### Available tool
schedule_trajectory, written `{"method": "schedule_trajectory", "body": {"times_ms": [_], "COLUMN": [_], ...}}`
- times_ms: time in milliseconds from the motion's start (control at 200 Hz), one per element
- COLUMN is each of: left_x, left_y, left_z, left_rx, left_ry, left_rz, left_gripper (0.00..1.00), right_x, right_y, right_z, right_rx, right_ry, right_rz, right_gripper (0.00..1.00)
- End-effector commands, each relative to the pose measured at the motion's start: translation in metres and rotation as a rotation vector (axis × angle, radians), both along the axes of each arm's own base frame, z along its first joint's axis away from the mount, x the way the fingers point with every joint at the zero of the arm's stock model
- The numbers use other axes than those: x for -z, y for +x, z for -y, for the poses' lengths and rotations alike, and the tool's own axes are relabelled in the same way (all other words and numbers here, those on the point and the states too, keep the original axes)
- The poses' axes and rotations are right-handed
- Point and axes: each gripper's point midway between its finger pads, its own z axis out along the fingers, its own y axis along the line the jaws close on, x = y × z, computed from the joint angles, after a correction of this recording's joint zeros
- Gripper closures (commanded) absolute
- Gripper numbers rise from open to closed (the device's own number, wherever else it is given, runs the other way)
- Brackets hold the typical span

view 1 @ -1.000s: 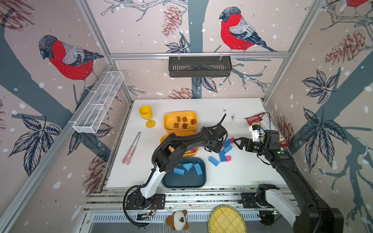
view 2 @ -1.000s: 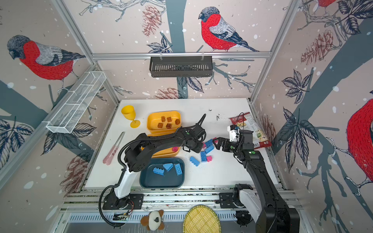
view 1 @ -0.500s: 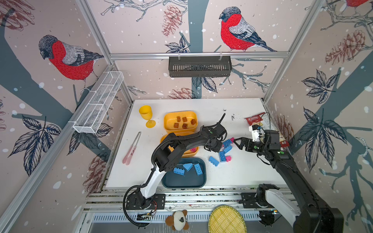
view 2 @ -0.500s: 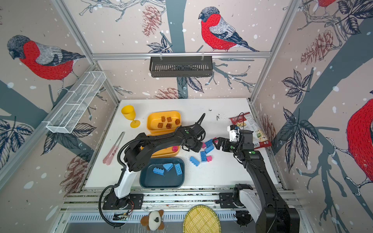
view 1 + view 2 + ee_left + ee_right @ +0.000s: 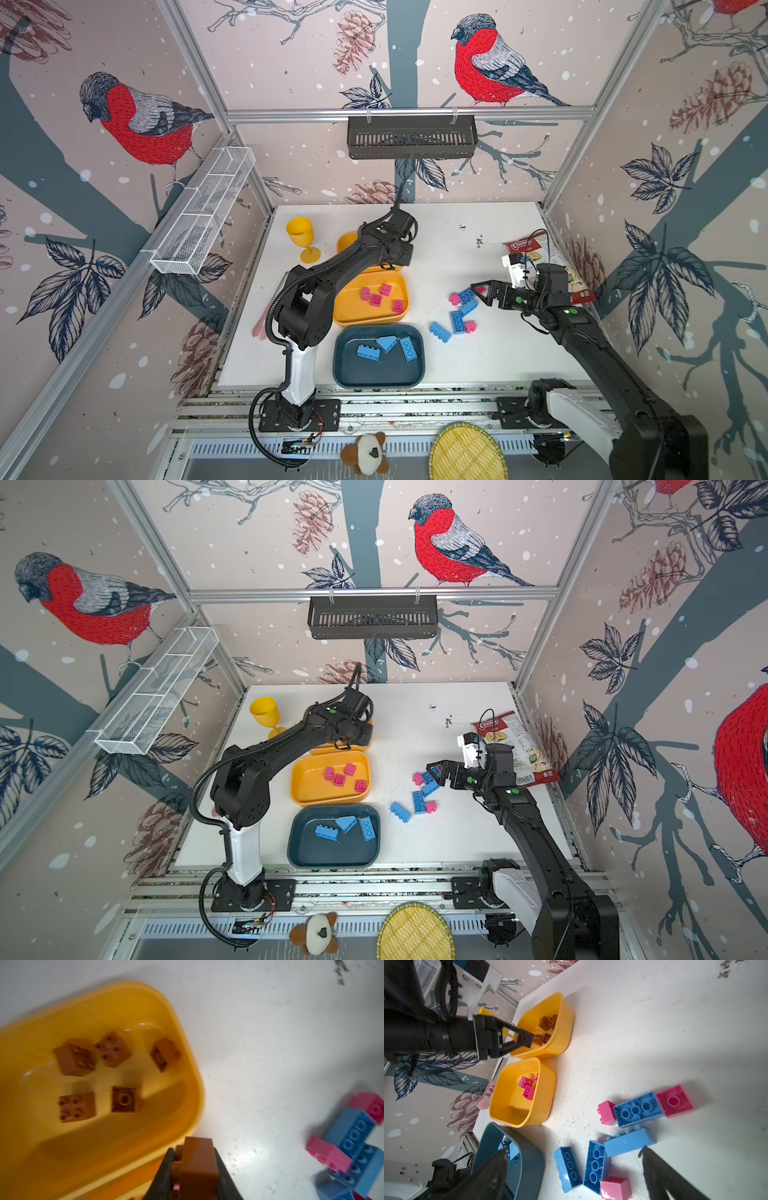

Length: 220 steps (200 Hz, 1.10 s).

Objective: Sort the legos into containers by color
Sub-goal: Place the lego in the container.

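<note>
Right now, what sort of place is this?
Probably a robot test booth: left arm and right arm bolted to a rail, table boxed in by printed walls, toy bricks and trays set out.

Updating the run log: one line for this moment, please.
left gripper: shut on brown brick, at rim of far yellow tray | right gripper: open, empty, by loose blue bricks and pink bricks

left hand (image 5: 193,1155) closed on brown lego (image 5: 197,1167), moved from pile (image 5: 457,322) to far yellow tray (image 5: 124,1001)
</note>
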Motion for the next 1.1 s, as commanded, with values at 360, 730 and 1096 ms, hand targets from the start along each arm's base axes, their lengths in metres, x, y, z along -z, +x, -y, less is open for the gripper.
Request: {"method": "schedule_trajectory", "body": {"times_ms": [360, 730, 1096], "left_x": [0.021, -0.006, 0.004], "left_y": [0.067, -0.022, -0.114], "left_z": [-0.048, 0.036, 0.083], "left_rx": [-0.101, 0.104, 0.188], "left_ry": [0.099, -0.068, -0.122], "left_rz": [0.015, -0.067, -0.134], "left_gripper": [0.53, 0.40, 0.40], "right_x": [-0.010, -0.005, -0.001], "right_y": [0.010, 0.012, 0.008], "right_z": [-0.015, -0.005, 0.002], "right_rx": [-0.030, -0.010, 0.004], "right_ry": [-0.018, -0.044, -0.055], "right_rz": [0.016, 0.009, -0.002], "right_gripper": [0.00, 0.00, 0.00]}}
